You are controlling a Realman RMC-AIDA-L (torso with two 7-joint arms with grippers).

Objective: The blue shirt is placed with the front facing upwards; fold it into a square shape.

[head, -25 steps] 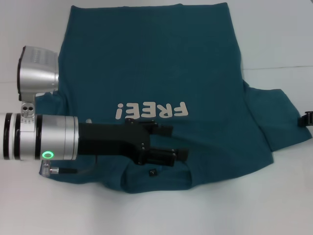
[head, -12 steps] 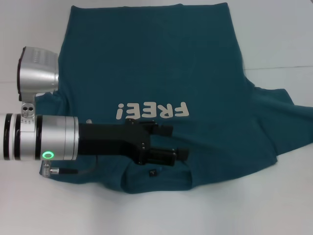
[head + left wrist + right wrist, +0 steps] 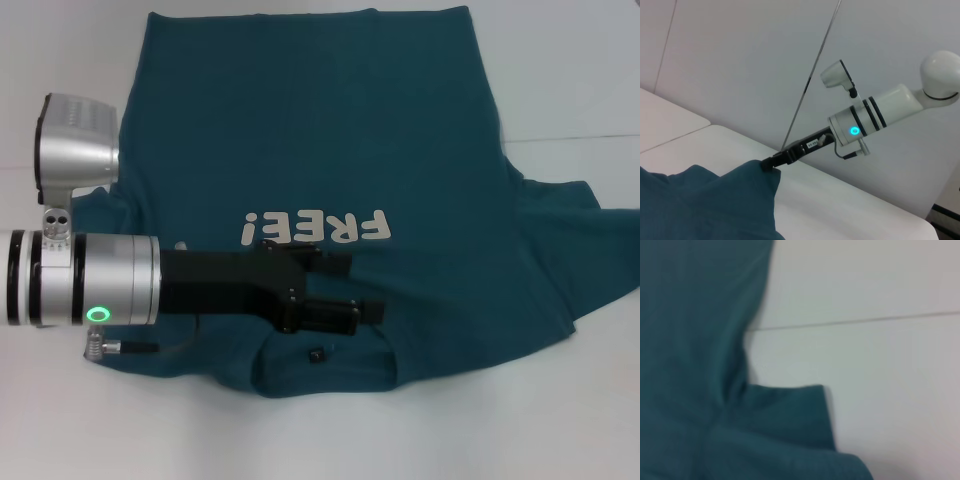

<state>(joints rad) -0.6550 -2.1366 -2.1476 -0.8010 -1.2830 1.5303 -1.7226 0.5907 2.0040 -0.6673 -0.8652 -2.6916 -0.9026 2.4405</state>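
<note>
head view: the blue shirt (image 3: 330,170) lies print-up on the white table (image 3: 560,420). the left gripper (image 3: 372,312) reaches in from nine o'clock just above the collar, probably to pin it; how far its claw is open i cannot tell.

left wrist view: the right gripper (image 3: 771,163) seems clamped on a sleeve corner.

right wrist view: only cloth and table seam (image 3: 865,320).

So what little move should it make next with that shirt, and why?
Probably pull the right-side sleeve farther outward, away from the middle. The left gripper lies over the blue shirt just below the "FREE!" lettering, while the right-side sleeve lies spread out, unfolded.
</note>
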